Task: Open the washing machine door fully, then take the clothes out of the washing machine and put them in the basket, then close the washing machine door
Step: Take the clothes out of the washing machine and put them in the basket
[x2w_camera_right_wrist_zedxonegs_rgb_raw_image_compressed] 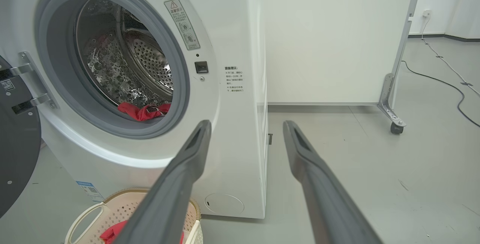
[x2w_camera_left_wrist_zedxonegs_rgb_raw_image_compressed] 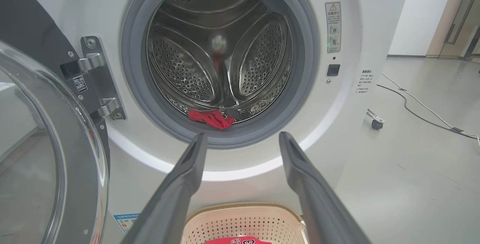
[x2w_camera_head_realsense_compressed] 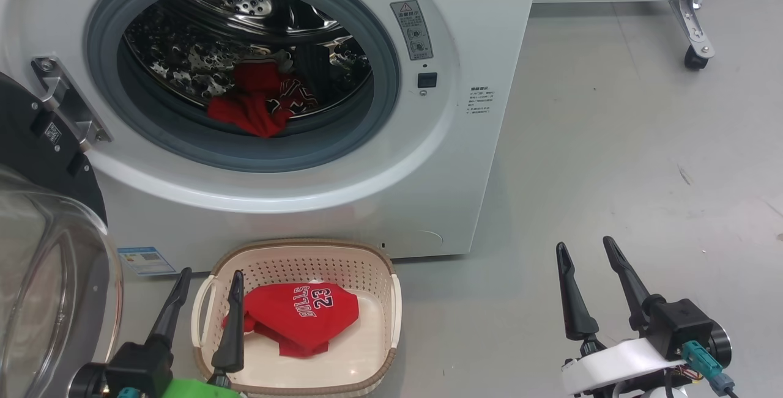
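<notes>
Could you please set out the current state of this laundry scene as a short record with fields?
Door: round black-rimmed glass washing machine door swung open at the left
Drum: red garment lying low in the steel drum of the white front-loading washing machine
Basket: cream perforated plastic basket on the grey floor before the machine, holding a red "BULLS 23" jersey
Left arm: left gripper open, empty, above the basket's left end
Right arm: right gripper open, empty, above the floor
</notes>
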Controlling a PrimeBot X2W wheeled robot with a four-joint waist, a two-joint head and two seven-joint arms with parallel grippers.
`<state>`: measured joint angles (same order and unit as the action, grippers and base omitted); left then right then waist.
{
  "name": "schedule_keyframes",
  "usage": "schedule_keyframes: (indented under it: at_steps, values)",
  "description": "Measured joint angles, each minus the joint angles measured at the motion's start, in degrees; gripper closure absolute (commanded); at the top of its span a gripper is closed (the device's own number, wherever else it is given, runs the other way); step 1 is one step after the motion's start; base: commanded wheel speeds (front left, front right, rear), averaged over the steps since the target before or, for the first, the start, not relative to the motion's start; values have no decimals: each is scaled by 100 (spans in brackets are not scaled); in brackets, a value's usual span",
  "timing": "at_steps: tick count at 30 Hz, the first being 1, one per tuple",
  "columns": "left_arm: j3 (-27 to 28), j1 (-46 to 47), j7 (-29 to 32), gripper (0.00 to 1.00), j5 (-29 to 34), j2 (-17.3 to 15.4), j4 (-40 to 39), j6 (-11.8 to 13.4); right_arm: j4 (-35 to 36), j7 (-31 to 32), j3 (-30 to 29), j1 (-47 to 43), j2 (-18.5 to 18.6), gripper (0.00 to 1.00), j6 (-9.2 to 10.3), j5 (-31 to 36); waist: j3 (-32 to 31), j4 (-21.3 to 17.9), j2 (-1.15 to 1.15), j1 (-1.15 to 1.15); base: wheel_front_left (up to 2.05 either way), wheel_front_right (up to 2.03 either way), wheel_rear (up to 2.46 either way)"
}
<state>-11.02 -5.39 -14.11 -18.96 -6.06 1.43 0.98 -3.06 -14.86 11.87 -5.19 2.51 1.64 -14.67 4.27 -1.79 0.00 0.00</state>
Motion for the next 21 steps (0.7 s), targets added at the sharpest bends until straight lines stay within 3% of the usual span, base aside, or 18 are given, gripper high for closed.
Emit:
schedule_keyframes:
  at_steps: [21]
  values:
    - [-23,-116,196,0,34,-11,-397,77,207,0,58,1,-2,0,-1,0,257,8,0,0,0,0,0]
